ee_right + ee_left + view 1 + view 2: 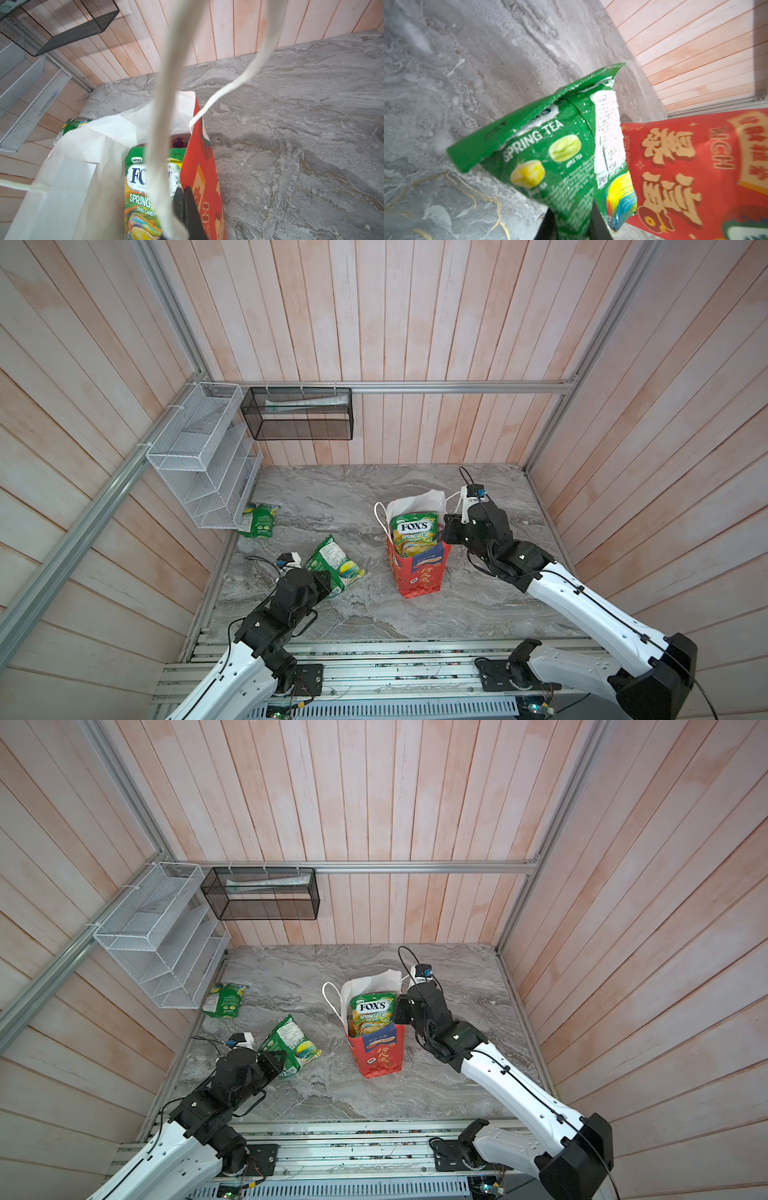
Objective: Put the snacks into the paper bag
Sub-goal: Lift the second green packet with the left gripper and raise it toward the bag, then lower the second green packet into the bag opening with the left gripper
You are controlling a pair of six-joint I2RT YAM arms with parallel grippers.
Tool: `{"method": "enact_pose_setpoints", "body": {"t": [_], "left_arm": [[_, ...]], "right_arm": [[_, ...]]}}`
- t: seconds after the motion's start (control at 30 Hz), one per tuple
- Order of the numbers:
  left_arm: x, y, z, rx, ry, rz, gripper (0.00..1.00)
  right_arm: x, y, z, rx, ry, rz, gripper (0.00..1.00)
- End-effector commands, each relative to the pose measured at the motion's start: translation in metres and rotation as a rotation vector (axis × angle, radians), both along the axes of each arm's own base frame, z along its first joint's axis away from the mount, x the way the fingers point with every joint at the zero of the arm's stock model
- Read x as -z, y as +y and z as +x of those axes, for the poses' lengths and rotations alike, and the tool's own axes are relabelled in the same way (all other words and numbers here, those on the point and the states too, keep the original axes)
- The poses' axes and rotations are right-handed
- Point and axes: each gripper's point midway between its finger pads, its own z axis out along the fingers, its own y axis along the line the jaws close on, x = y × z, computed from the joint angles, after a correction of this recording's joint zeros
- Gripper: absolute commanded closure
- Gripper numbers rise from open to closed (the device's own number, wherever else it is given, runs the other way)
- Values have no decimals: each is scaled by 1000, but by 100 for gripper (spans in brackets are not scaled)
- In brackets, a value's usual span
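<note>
Left of the paper bag (pixel 419 576), our left gripper (pixel 329 583) clamps a Spring Tea packet (pixel 332 558) pointing bagward; right gripper (pixel 446 526) pinches the bag's rim.

Site entry: a purpose-built robot test cell, as I saw it from my remote station, with pale plank wall panels (pixel 415 323) boxed in aluminium framing (pixel 457 386), a marble-print tabletop (pixel 353 614), a white mesh rack (pixel 195 456) and black mesh basket (pixel 297 414) tied to the frame, and arm bases (pixel 503 674) bolted on slotted rails (pixel 395 672) amid loose wiring.
</note>
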Motion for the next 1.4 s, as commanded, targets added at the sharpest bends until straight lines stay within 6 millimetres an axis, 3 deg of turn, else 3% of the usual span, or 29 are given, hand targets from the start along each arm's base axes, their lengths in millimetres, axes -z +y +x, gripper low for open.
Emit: {"method": "enact_pose_setpoints", "body": {"t": [0.0, 0.13, 0.43, 0.67, 0.8, 1.0, 1.37], "left_arm": [[-49, -8, 5, 64, -120, -6, 87], [-92, -24, 9, 133, -216, -75, 87], [-163, -47, 19, 224, -314, -110, 87], [-223, -43, 15, 226, -420, -121, 87], [-255, -52, 13, 272, -473, -154, 87], [-284, -60, 13, 317, -524, -176, 87], [-303, -87, 19, 411, -563, -195, 88]], "right_arm": [[-11, -4, -1, 10, -21, -5, 100], [-14, -5, -3, 9, -28, -1, 100], [-13, -8, -2, 23, -34, -8, 100], [-14, -7, -1, 22, -34, -13, 100], [-14, -8, -2, 22, -34, -13, 100], [-14, -7, -1, 22, -35, -12, 100], [-12, -6, -1, 18, -29, -15, 100]]}}
